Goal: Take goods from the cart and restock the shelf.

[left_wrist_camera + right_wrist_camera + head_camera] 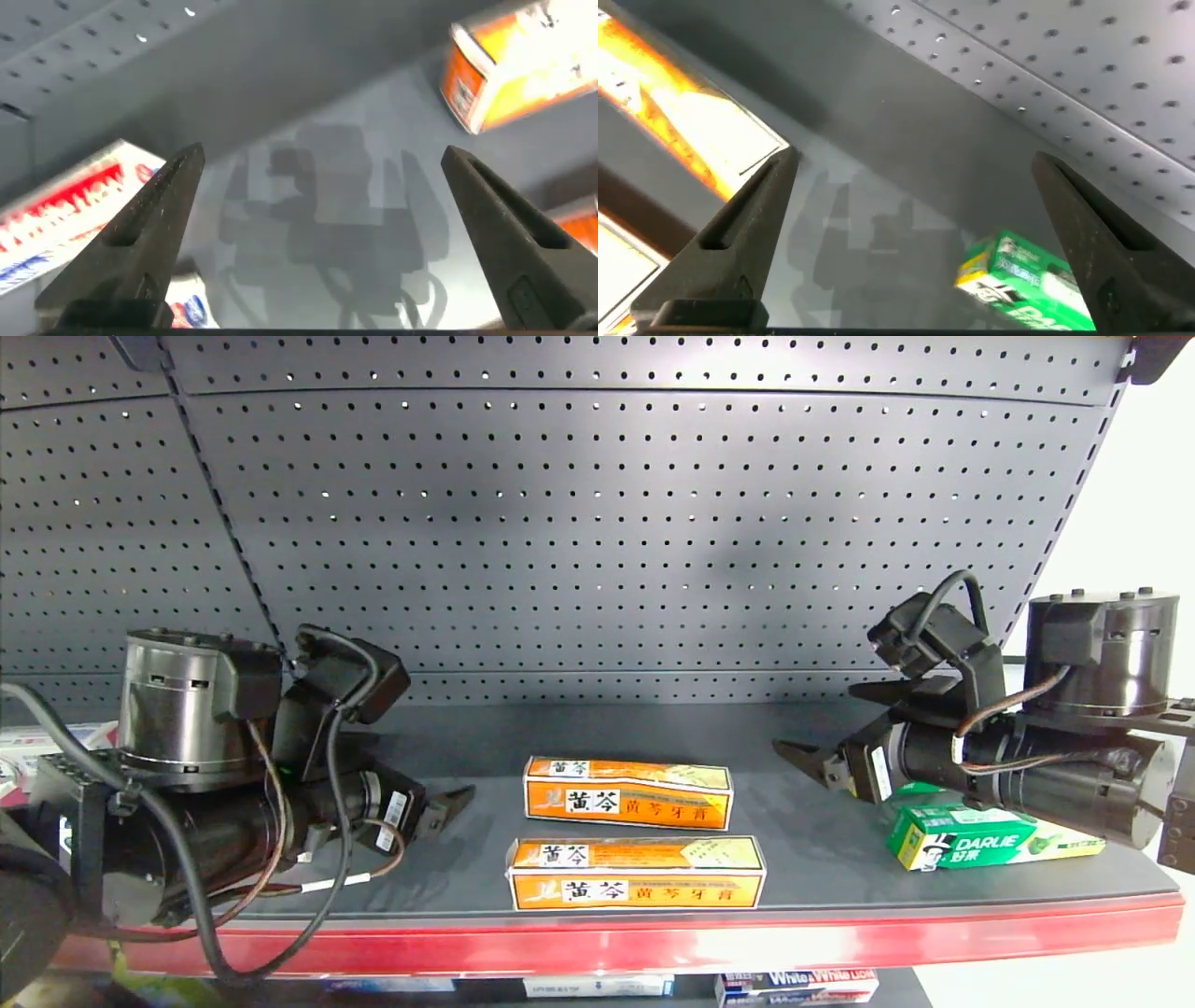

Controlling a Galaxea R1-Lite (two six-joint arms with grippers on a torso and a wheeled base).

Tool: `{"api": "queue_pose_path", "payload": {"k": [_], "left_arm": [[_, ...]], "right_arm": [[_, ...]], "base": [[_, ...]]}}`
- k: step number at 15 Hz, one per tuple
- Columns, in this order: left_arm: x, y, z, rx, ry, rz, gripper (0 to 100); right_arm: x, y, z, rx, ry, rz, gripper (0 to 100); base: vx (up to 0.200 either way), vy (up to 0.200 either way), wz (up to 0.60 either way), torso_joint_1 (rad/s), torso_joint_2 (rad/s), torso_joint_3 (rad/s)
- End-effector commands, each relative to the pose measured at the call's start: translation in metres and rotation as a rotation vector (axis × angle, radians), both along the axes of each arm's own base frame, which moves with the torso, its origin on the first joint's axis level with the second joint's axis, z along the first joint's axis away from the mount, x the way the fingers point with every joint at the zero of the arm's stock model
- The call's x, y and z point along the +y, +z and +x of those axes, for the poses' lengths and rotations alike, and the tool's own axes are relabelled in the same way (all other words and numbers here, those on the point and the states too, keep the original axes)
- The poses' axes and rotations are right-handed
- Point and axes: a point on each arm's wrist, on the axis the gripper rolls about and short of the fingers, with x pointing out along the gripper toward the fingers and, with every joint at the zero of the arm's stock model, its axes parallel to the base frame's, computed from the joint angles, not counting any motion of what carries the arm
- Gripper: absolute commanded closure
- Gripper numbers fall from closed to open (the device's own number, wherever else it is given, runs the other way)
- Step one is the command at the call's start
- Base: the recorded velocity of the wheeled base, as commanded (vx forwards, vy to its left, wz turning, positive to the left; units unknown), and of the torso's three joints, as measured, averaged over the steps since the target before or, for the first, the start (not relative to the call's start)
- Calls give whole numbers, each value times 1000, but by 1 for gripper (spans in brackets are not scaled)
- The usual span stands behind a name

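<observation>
Two orange toothpaste boxes lie on the grey shelf (803, 840): one further back (627, 792), one near the front edge (635, 873). A green toothpaste box (990, 835) lies at the right, partly under my right arm. My left gripper (457, 800) hovers low over the shelf left of the orange boxes, open and empty. In the left wrist view, my left gripper (322, 157) frames bare shelf, an orange box (523, 61) off to one side. My right gripper (915, 161) is open and empty, between the green box (1027, 275) and an orange box (682, 112); it shows in the head view (813, 717) too.
A perforated grey back panel (597, 541) closes the shelf behind. The front lip is red (653, 938). A white and red box (65, 219) lies beside my left gripper. More boxes (794, 985) sit on the shelf below.
</observation>
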Motion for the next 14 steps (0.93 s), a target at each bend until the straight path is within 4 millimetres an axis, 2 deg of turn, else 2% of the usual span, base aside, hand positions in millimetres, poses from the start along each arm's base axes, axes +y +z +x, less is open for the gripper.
{"api": "queue_pose_path", "payload": {"k": [1, 5, 10, 14], "left_arm": [[-2, 1, 21, -3, 26, -1, 0], [-12, -11, 48, 24, 28, 10, 0], [-17, -27, 57, 68, 21, 27, 0], [-23, -26, 65, 60, 11, 24, 0]], "right_arm": [[1, -2, 0, 7, 2, -5, 0], [-1, -1, 0, 2, -5, -1, 0], [-3, -1, 2, 2, -11, 1, 0], [-4, -1, 3, 4, -15, -1, 0]], "base": [[0, 0, 0, 0, 0, 0], [0, 0, 0, 0, 0, 0], [0, 0, 0, 0, 0, 0], [0, 0, 0, 0, 0, 0]]}}
